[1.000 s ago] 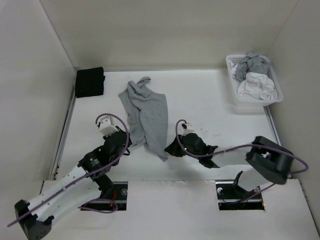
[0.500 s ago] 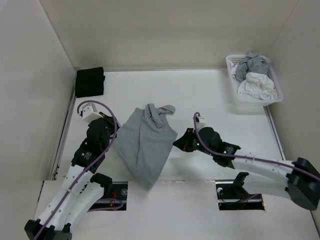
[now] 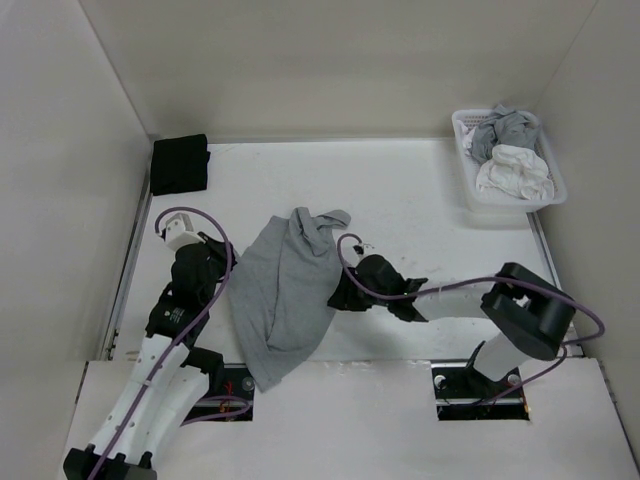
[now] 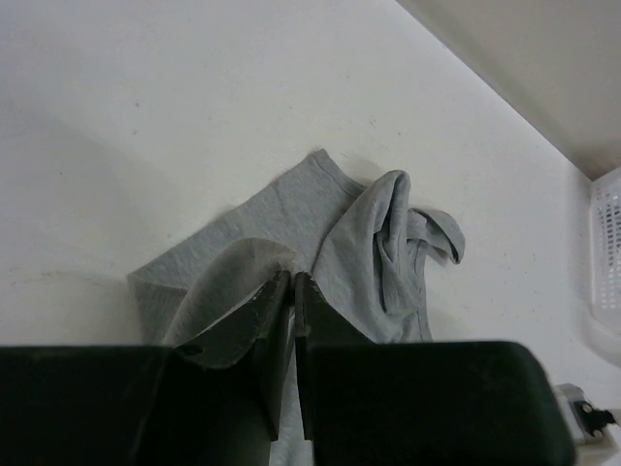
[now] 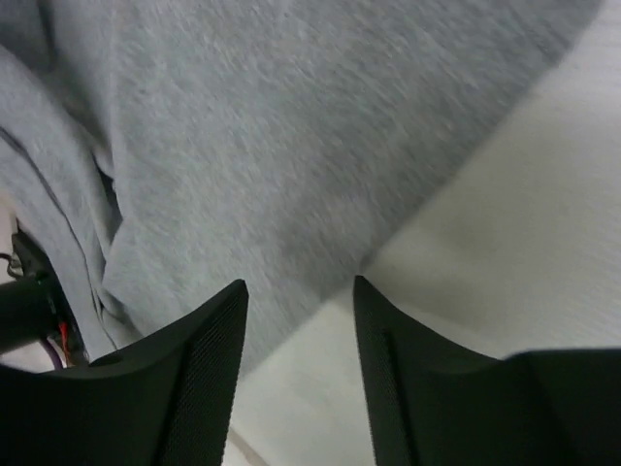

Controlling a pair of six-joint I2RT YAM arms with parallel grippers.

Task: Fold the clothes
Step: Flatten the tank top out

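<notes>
Gripping the T-shirt (image 3: 290,285) edge, left hand (image 4: 291,286) is closed; right hand (image 5: 301,291) partly open beside it.

plain light grey T-shirt (image 3: 285,295), white table (image 3: 420,190) under it, black cloth bundle (image 3: 179,163) far to its left, white basket (image 3: 512,205) far to its right, grey garment (image 3: 505,127) and white garment (image 3: 513,170) inside, purple cables (image 3: 186,211)

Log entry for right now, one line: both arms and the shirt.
left fingers: shut on grey T-shirt edge | right fingers: open beside shirt, holding nothing | shirt: rumpled on table, not yet folded
</notes>
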